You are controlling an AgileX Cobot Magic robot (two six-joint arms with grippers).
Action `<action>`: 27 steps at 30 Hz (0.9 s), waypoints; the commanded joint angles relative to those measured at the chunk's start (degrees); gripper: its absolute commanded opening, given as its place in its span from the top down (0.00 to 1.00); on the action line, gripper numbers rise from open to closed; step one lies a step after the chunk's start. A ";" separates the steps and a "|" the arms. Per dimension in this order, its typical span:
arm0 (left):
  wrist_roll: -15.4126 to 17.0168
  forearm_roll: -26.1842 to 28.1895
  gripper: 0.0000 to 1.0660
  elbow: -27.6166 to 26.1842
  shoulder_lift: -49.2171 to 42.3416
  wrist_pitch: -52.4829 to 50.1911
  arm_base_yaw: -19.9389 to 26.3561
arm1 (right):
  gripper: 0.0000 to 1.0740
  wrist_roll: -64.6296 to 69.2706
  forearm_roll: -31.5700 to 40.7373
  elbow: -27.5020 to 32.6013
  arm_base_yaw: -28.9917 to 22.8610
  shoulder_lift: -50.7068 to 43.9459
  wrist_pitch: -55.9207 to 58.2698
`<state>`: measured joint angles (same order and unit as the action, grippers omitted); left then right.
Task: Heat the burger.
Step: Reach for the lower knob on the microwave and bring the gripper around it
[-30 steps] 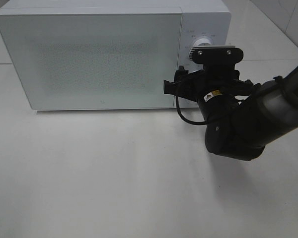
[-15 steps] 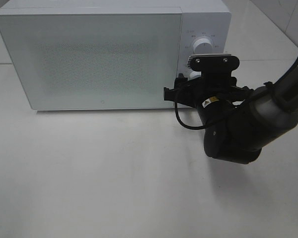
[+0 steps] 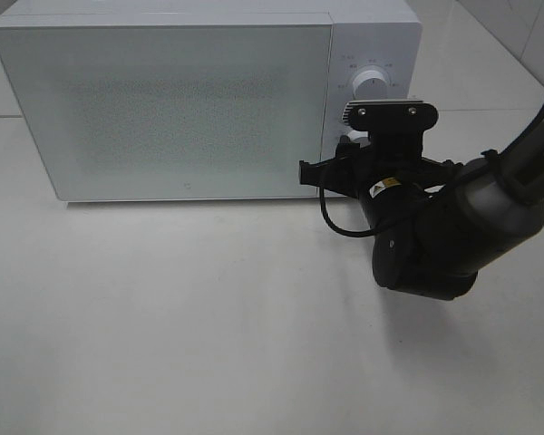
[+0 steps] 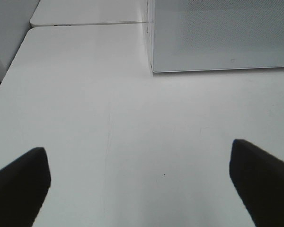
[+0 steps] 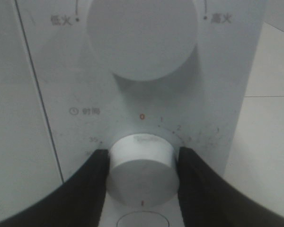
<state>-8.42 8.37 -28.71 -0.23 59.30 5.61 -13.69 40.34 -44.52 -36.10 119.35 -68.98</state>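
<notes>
Right wrist view: timer knob gripped

The timer-setting step is judged to be in hand. The right jaws are closed on the timer knob [image 5: 141,163], below the power knob [image 5: 142,38] of the microwave [image 3: 381,36]. The door [image 3: 163,109] is shut; the burger is seen nowhere and is presumed inside. The left jaws are held wide apart, empty, above the bench [image 4: 109,118]. Next, a clockwise turn without slipping is called for.

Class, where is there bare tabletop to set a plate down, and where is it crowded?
Free: the broad table in front of the microwave door, out to the near edge, and the patch off its left corner facing the open left gripper. Crowded: the panel corner, where the right gripper clamps the lower dial.
</notes>
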 commanded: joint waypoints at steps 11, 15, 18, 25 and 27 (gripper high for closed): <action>-0.11 0.00 0.08 0.11 -1.43 -0.11 0.11 | 0.92 0.57 -0.92 -0.46 0.06 0.06 -1.32; -0.11 0.00 0.08 0.11 -1.43 -0.11 0.11 | 0.92 0.57 -0.92 -0.46 0.06 0.06 -1.43; -0.11 0.00 0.08 0.11 -1.43 -0.11 0.11 | 0.93 0.86 -0.92 -0.46 0.06 0.06 -1.55; -0.11 0.00 0.08 0.11 -1.43 -0.11 0.11 | 0.94 5.84 -1.38 -0.46 0.06 0.06 -2.41; -0.11 0.00 0.08 0.11 -1.43 -0.11 0.11 | 0.94 6.93 -1.43 -0.46 0.06 0.06 -2.92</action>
<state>-8.42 8.37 -28.71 -0.23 59.30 5.61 -8.31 40.22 -44.52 -36.10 119.35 -69.10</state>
